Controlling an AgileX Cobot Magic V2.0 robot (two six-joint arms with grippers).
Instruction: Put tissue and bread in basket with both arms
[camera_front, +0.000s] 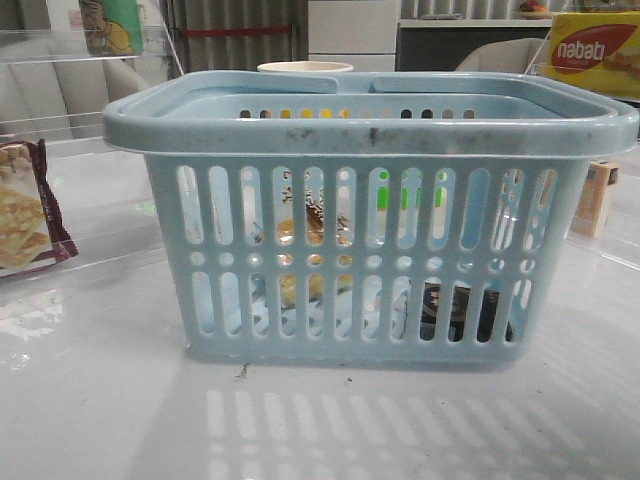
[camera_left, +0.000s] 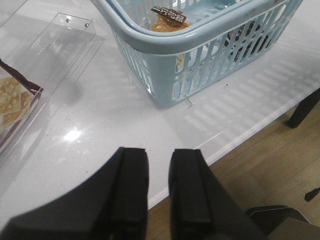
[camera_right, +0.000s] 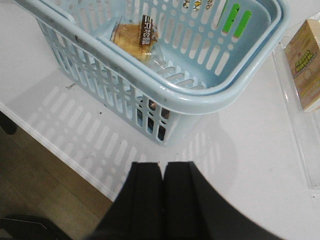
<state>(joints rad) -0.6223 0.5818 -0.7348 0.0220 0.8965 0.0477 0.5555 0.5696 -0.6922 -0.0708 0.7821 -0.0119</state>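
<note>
Left end effector (camera_left: 159, 192): empty, its two black fingers (camera_left: 131, 190) standing slightly apart with a narrow strip of the counter (camera_left: 100, 125) visible between them. It hangs over the counter's near edge, well apart from the basket (camera_left: 165, 47).

Right end effector (camera_right: 161, 200): fingers (camera_right: 145, 200) brought together, only a hairline seam between them, nothing gripped. It too hangs over the near edge of the white counter, short of the basket's corner.

The basket — light blue, slotted and round-holed sides, dark scuffs along its thick rim (camera_front: 370, 128) — stands upright on the counter, handles folded down.

The bread (camera_right: 134, 39) lies inside the basket on its floor, golden-brown in a clear wrapper, dark brown label uppermost. In the front view it shows through the slots left of the basket's middle.

The tissue (camera_front: 455, 312) — a dark shape low behind the slots at the basket's front right corner, inside the basket; its markings cannot be made out. In the right wrist view it shows only as a dark patch behind the corner slots.

Surroundings: a maroon-edged cracker packet (camera_front: 25, 210) lies at the left of the counter beside a clear acrylic tray (camera_left: 55, 45). A yellow "nabati" box (camera_front: 597, 52) stands at the far right, and a small pale carton (camera_front: 597, 198) stands to the basket's right, apart from it.
</note>
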